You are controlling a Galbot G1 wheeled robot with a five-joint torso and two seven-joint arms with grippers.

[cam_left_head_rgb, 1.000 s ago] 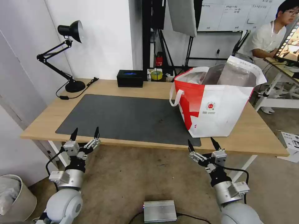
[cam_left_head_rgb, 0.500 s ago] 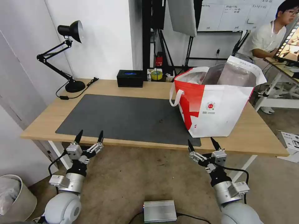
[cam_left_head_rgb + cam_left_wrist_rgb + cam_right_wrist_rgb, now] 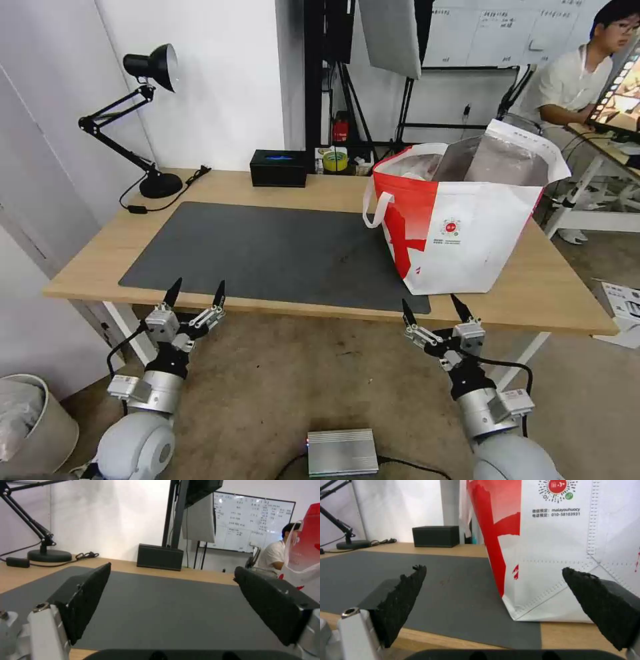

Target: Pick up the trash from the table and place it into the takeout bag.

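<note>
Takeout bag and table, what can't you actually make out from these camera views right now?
- Takeout bag contents: head view, its wall and foil lining hide the inside.
- Same bag's top: right wrist view, cut off by the frame edge.
- Small print under the bag's logo: head view, too small.
- Whiteboard writing: left wrist view, too small and blurred.
- Table behind the bag: hidden by the bag.

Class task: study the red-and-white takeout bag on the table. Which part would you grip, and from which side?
Probably the white loop handle hanging off the takeout bag on its red end, approached from the mat side. It hangs clear of the wall as an open loop; the broad flat walls offer nothing narrow to pinch.
</note>
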